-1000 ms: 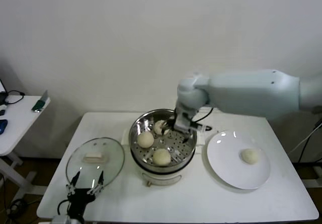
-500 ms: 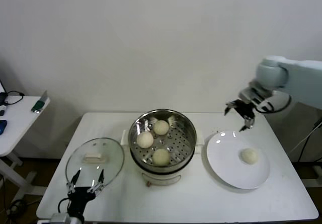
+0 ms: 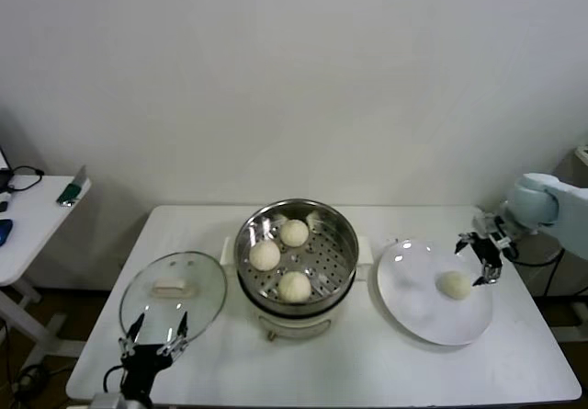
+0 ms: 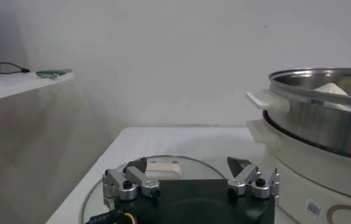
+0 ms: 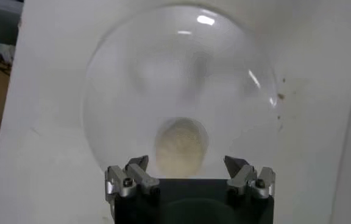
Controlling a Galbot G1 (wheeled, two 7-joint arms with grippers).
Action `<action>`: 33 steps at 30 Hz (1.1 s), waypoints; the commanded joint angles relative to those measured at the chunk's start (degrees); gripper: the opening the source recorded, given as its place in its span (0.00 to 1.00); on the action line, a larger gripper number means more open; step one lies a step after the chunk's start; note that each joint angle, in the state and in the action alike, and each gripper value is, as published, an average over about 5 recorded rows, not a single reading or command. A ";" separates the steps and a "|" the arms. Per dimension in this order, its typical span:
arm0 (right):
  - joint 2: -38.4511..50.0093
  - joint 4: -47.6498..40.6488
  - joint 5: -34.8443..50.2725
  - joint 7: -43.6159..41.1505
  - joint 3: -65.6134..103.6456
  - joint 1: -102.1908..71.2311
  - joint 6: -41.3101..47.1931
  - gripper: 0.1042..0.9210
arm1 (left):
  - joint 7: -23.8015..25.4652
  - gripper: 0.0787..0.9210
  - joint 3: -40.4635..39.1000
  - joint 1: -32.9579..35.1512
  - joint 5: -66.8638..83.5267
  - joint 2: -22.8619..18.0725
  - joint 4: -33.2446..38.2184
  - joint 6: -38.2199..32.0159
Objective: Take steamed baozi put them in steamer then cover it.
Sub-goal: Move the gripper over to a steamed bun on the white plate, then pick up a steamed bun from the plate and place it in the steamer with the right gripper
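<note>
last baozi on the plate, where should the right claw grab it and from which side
Likely across its round middle, coming straight down from above. The baozi sits alone on the flat plate, nothing beside it, and the right claw hovers open just past it, so its fingers can straddle the widest part.

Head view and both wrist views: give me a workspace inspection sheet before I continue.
Surface: white table, steamer at centre.
Job's things: three baozi in the steamer; fourth baozi on the white plate; glass lid flat at the robot's left.
Clutter: nothing seen on the table.
Grippers: right gripper open beside the plate baozi; left gripper open at the lid's near edge.
Cables: black cable on the side table.
Surroundings: plain white wall.
</note>
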State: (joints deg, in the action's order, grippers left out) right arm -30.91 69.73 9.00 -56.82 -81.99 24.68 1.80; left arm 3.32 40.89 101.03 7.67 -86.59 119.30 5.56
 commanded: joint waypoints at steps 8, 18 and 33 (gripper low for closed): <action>-6.19 -10.45 -4.99 2.57 13.44 -16.51 3.55 0.88 | 0.06 0.88 0.19 -0.02 0.65 -0.17 -0.06 0.39; -7.63 -11.33 -5.08 2.99 14.24 -17.42 4.59 0.87 | 0.10 0.88 0.42 -0.13 0.71 0.18 0.07 0.55; -4.56 2.89 12.16 2.46 -10.57 13.72 9.28 0.69 | 0.19 0.88 -0.18 0.09 0.56 0.36 1.04 0.61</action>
State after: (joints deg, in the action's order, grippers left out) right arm -35.89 63.92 8.90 -54.21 -74.87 16.04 8.78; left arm 3.43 41.04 101.06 8.29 -86.31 120.21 6.18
